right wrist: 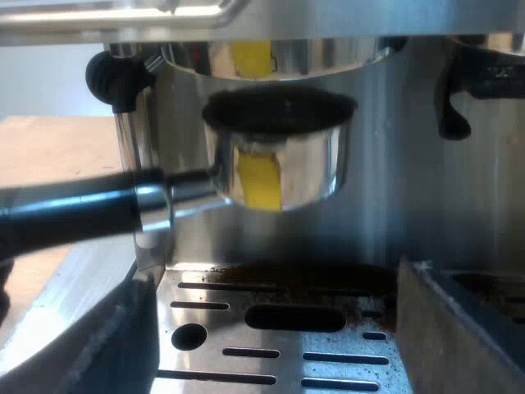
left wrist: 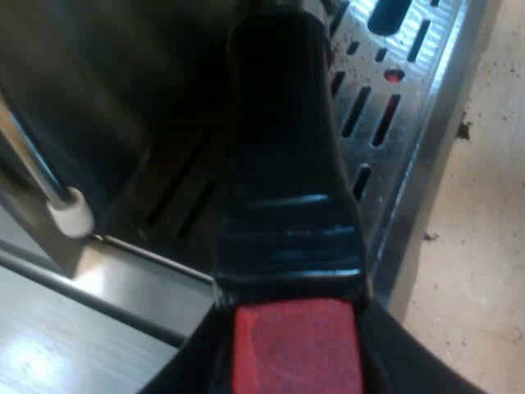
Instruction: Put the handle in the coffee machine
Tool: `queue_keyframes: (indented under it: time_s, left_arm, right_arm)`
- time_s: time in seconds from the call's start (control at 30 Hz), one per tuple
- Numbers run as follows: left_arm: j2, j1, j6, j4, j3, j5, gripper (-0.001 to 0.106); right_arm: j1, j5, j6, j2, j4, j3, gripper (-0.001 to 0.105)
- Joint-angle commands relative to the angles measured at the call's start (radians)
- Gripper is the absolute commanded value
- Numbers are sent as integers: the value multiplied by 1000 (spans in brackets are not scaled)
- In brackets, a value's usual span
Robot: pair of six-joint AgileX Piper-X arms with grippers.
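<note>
Metal holder (right wrist: 279,168) with its basket just under the espresso machine (right wrist: 410,164) brew head, locked or loose hard to tell, dark handle (left wrist: 283,164) over the slotted drip tray (left wrist: 385,98), red end (left wrist: 295,328) clamped by the left gripper (left wrist: 295,365), its fingers mostly cut off, right gripper (right wrist: 275,353) jaws wide, empty, facing the basket

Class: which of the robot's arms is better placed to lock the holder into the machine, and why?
Left. Its jaws grip the red-ended handle, and the basket hangs just under the machine's brew head; the right jaws hold nothing.
</note>
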State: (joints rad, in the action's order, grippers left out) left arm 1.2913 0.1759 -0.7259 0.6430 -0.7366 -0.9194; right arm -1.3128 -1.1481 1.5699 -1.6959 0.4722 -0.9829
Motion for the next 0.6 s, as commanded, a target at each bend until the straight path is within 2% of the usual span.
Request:
queue_keyframes:
  time_s: [0.03,0.6]
  left_arm:
    - [-9,-3,-17,-18,-24,-67,0]
    - [-9,-3,-17,-15,-36,-68,0]
  right_arm:
    - [7,3,6,0,11,-3,63]
    - [7,3,6,0,11,-3,63]
